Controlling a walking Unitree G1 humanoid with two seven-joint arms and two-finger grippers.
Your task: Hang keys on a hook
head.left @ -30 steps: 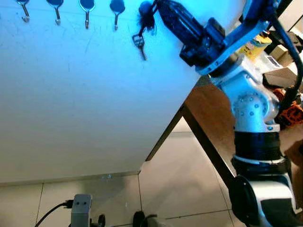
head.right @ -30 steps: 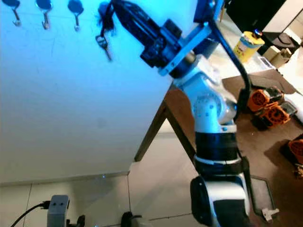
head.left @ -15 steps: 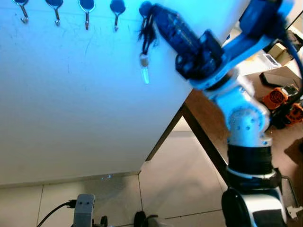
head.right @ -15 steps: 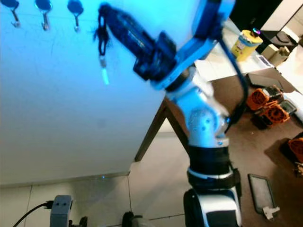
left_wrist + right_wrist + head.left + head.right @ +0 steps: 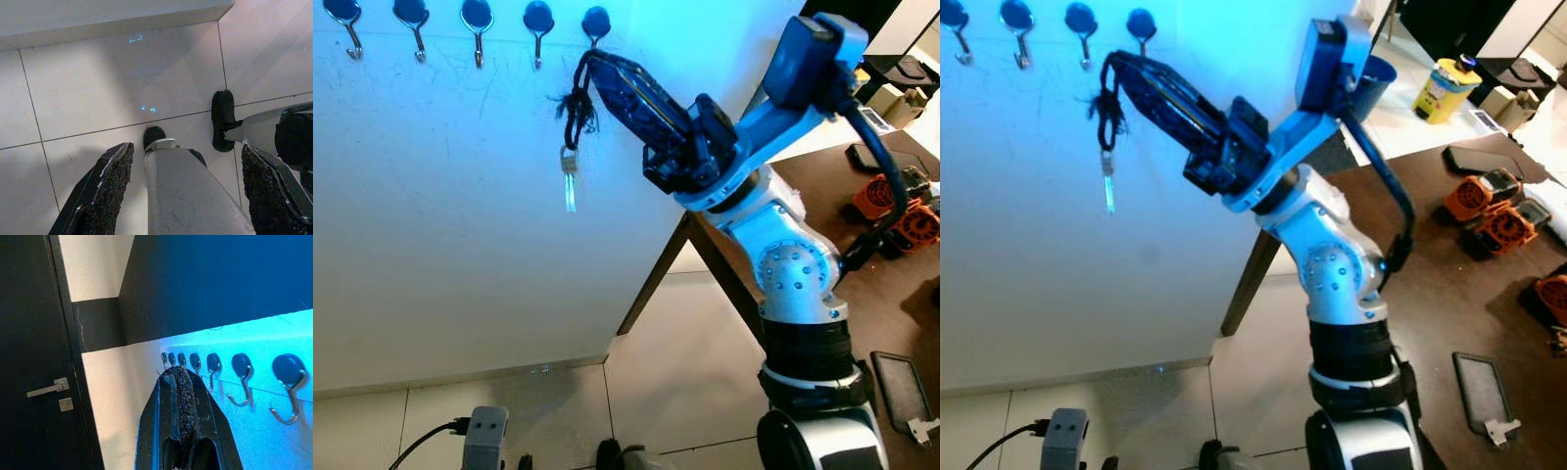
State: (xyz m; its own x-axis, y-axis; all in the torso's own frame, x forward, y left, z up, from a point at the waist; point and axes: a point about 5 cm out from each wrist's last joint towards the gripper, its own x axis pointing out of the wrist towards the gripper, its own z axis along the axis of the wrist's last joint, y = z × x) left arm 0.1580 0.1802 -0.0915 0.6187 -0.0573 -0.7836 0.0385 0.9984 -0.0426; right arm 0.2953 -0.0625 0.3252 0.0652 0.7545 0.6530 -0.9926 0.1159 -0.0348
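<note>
Several blue-capped metal hooks (image 5: 537,20) line the top of the white wall panel (image 5: 440,225). My right gripper (image 5: 587,61) is raised just below the rightmost hook (image 5: 595,20), apart from it. It is shut on a black cord loop (image 5: 576,103), and a silver key (image 5: 569,181) hangs straight down from the cord. In the right wrist view the closed fingers (image 5: 180,391) point along the row of hooks (image 5: 241,377). My left gripper (image 5: 186,147) hangs open over the tiled floor, holding nothing.
A brown table (image 5: 1430,274) stands at the right with orange tools (image 5: 1489,211) and a dark phone (image 5: 1479,157), and a yellow bottle (image 5: 1440,83) on the floor beyond it. Its slanted leg (image 5: 656,274) meets the wall panel. The grey camera on my left arm is above the floor tiles.
My right gripper has moved a little near the rightmost hook, still holding the cord. The key, swinging before, now hangs straight. The camera has also shifted.
</note>
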